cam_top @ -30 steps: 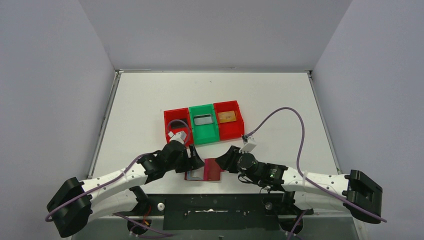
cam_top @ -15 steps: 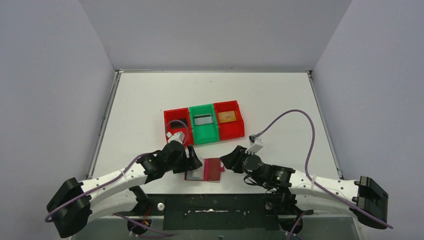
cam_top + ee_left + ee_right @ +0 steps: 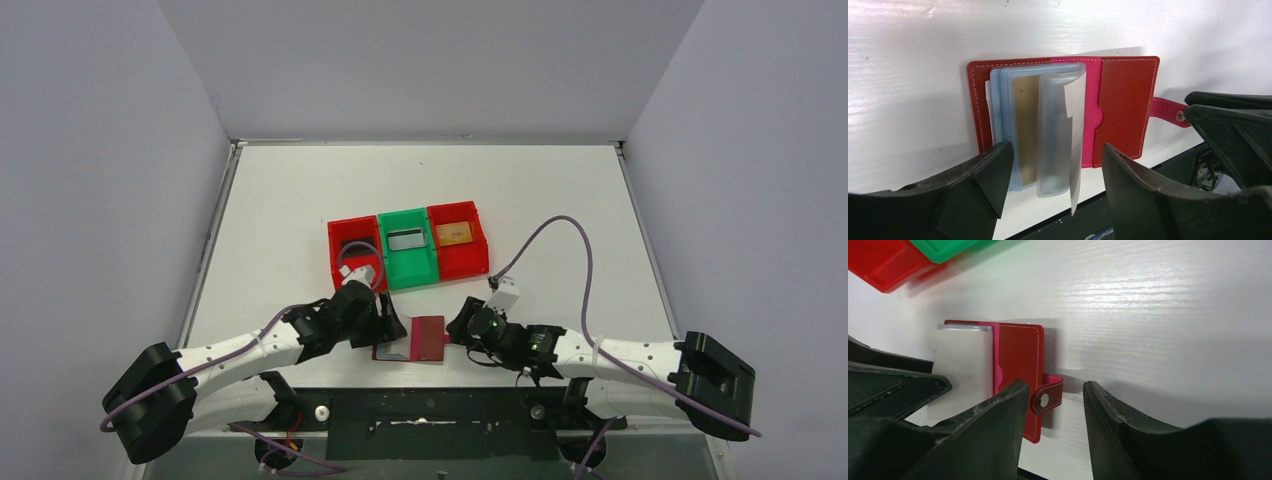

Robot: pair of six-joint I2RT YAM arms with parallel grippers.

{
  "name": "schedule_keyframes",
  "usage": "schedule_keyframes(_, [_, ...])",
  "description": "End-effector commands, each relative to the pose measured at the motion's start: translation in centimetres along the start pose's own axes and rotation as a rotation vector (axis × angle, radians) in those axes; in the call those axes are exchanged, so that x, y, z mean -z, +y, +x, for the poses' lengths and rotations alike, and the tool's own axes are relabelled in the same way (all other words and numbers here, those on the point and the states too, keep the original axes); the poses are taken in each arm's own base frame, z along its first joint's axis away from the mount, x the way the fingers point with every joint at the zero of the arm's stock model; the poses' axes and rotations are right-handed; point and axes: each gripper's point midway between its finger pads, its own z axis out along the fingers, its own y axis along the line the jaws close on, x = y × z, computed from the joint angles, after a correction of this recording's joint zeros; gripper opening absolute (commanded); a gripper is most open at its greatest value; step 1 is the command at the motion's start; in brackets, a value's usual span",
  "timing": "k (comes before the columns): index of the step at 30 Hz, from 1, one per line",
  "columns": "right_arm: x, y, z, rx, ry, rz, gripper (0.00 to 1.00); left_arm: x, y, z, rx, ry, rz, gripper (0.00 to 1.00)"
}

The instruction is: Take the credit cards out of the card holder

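Observation:
The dark red card holder [image 3: 428,338] lies open near the table's front edge between both grippers. In the left wrist view the card holder [image 3: 1125,107] shows its clear pockets [image 3: 1060,130] fanned up, and a gold-tan credit card [image 3: 1023,125] sits inside one pocket. My left gripper [image 3: 1055,152] is open, its fingers on either side of the pockets' near end. My right gripper [image 3: 1054,387] is open at the holder's right edge, with the red snap tab [image 3: 1048,395] between its fingers. In the top view the left gripper [image 3: 388,328] and right gripper [image 3: 458,328] flank the holder.
Three bins stand in a row behind the holder: a red bin [image 3: 343,232], a green bin [image 3: 408,268] with a silver-grey card [image 3: 407,240], and a red bin [image 3: 470,258] with a gold-tan card [image 3: 453,233]. The table's front edge is just below the holder.
The right arm shifted only slightly, its gripper staying by the holder's snap tab. The left gripper shifted slightly at the holder's left side.

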Motion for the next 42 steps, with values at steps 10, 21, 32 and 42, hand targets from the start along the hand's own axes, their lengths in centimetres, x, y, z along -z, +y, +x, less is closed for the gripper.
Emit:
schedule_keyframes(10, [-1.6, 3.3, 0.4, 0.036, 0.050, -0.048, 0.42, 0.9, -4.5, -2.1, -0.027, -0.051, 0.139, 0.63])
schedule_keyframes(21, [-2.7, 3.0, 1.3, 0.034, 0.078, -0.023, 0.28, 0.5, -7.1, -2.0, -0.049, -0.027, 0.208, 0.63])
schedule_keyframes(32, [-2.7, 3.1, 1.5, -0.004, 0.079, -0.059, 0.29, 0.4, -10.7, -2.2, -0.036, -0.028, 0.320, 0.63])
schedule_keyframes(42, [-2.8, 3.1, 1.8, -0.033, 0.081, -0.091, 0.30, 1.4, -13.4, -2.3, 0.004, -0.039, 0.467, 0.60])
